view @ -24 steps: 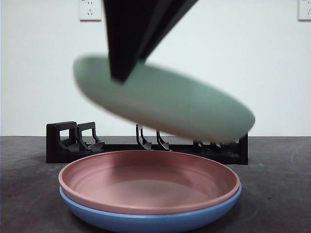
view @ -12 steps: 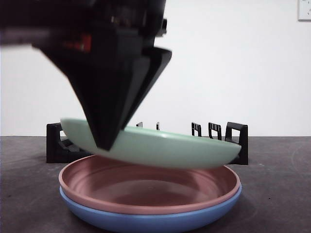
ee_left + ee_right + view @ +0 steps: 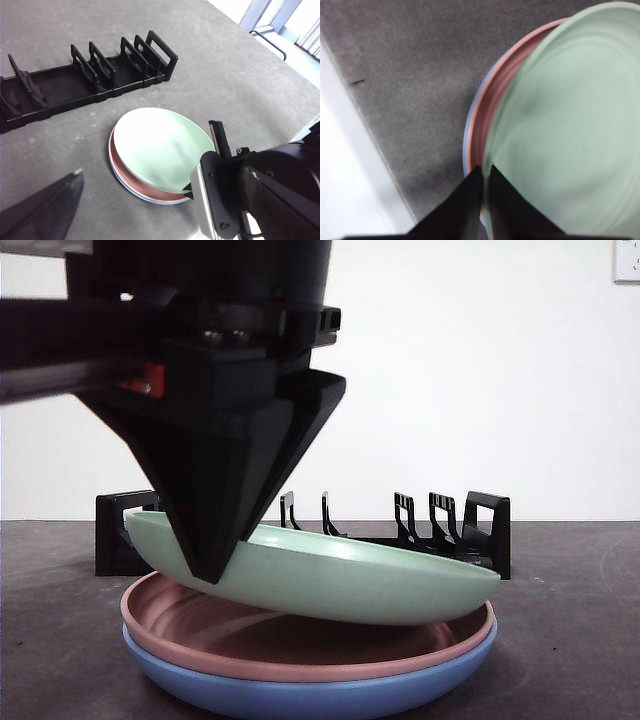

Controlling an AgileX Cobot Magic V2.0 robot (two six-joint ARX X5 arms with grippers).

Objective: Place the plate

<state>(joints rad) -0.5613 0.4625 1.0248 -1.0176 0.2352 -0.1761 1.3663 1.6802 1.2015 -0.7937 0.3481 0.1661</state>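
Observation:
The pale green plate (image 3: 340, 580) (image 3: 160, 145) (image 3: 570, 125) is held tilted just above a pink plate (image 3: 300, 655) (image 3: 495, 95), which is stacked in a blue plate (image 3: 300, 695) (image 3: 468, 127). My right gripper (image 3: 212, 570) (image 3: 485, 172) is shut on the green plate's rim at its raised left side in the front view. The opposite edge of the green plate sits down at the pink plate's rim. My left gripper hangs high and away from the plates, open, with both fingers showing.
A black dish rack (image 3: 470, 525) (image 3: 85, 85) with upright dividers stands behind the stack, with no plate in its slots. The dark grey table (image 3: 240, 75) ends at a pale edge close to the stack (image 3: 350, 150).
The right gripper has come down with the green plate. From hanging tilted well above the stack, the plate has dropped until its lower edge reaches the pink plate.

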